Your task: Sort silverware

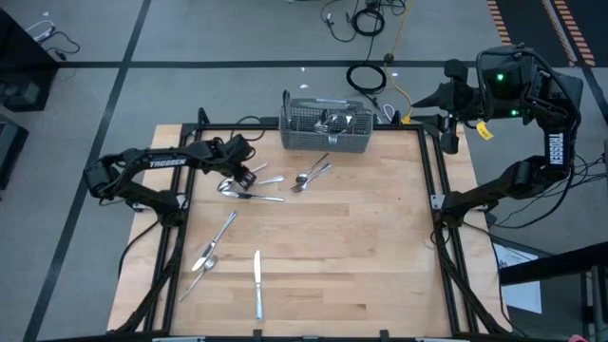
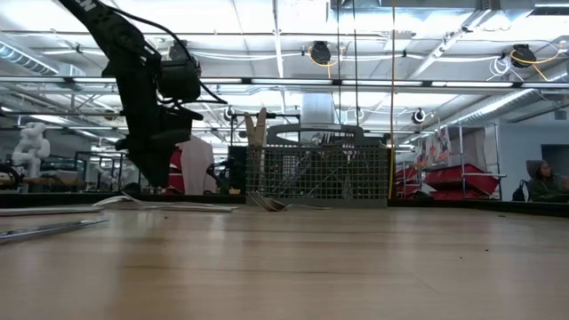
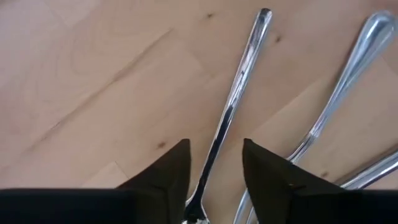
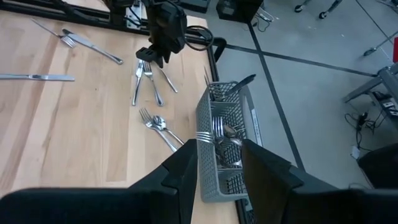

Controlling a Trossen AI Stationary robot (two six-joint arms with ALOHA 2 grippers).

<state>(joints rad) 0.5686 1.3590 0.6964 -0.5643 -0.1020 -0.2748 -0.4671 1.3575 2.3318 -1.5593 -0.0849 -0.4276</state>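
Silverware lies scattered on the wooden table: a cluster at the far left, a fork and spoon near the basket, two pieces and a knife nearer the front. More pieces stand in the grey wire-mesh basket at the far edge. My left gripper hovers over the cluster, pointing down and open. Its fingers stand on either side of one slim handle that lies flat on the wood. My right gripper is raised off the table's far right corner, open and with nothing in it.
Two more handles lie on the wood close beside my left gripper's fingers. The black frame rails run along the table's sides. Bare wood spreads over the table's middle and right. Cables lie on the floor behind the basket.
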